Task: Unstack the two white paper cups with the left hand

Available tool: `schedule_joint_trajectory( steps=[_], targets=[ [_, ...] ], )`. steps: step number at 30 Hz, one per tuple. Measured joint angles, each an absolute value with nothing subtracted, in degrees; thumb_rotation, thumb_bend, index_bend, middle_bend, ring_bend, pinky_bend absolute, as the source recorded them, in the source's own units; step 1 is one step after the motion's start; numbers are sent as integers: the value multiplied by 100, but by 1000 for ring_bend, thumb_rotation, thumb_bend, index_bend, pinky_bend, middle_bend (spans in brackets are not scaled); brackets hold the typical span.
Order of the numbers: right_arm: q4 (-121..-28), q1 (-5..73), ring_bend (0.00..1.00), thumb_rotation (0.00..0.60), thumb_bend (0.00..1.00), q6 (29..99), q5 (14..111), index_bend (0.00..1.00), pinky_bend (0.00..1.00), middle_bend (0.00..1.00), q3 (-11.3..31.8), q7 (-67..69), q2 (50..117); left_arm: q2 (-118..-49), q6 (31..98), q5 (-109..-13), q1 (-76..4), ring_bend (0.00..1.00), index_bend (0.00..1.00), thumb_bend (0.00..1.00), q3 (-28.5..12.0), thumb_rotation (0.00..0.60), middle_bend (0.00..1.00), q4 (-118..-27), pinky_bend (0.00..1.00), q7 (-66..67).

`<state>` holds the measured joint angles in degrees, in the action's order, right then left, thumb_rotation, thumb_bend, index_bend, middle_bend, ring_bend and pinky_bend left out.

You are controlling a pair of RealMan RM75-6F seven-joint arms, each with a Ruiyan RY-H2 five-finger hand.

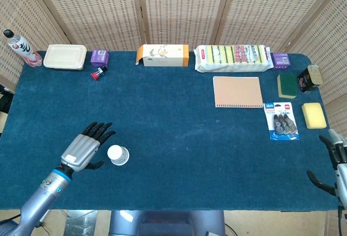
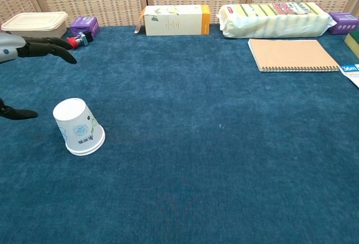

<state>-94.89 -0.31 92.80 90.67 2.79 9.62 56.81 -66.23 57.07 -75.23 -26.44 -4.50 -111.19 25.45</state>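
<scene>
The stacked white paper cups [image 1: 117, 154] [image 2: 78, 127] stand upside down on the blue table cloth at the front left, with a blue flower print on the side. My left hand [image 1: 84, 148] hovers just left of the cups, open, fingers spread and thumb [image 2: 17, 113] pointing toward them without touching. In the chest view its fingers, thumb and part of the silver hand show at the left edge. My right hand [image 1: 334, 168] sits open at the table's front right corner, holding nothing.
Along the back stand a bottle [image 1: 20, 48], a lidded food box [image 1: 65, 56], a purple box [image 1: 99, 57], a red toy [image 1: 98, 74], a tea carton [image 1: 162, 55] and a sponge pack [image 1: 233, 57]. A notebook [image 1: 237, 91], tape pack [image 1: 281, 120] and sponges [image 1: 314, 115] lie at right.
</scene>
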Motion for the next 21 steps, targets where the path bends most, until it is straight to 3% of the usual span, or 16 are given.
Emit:
schedule_joint_trajectory(
  steps=[10,21],
  targets=[
    [-9473,-51,0,600,282,9320,9064,79,0,0,306,1162,5624,-7109,5721,-6420,-3064,0,219,205,-489,600,0,-11322,17,3674],
    [-9482,-57,0,600,281,9313,9050,79,0,0,323,1227,5600,-7311,5979,-5886,-3294,0,268,204,-376,600,0,-11337,17,3990]
  ],
)
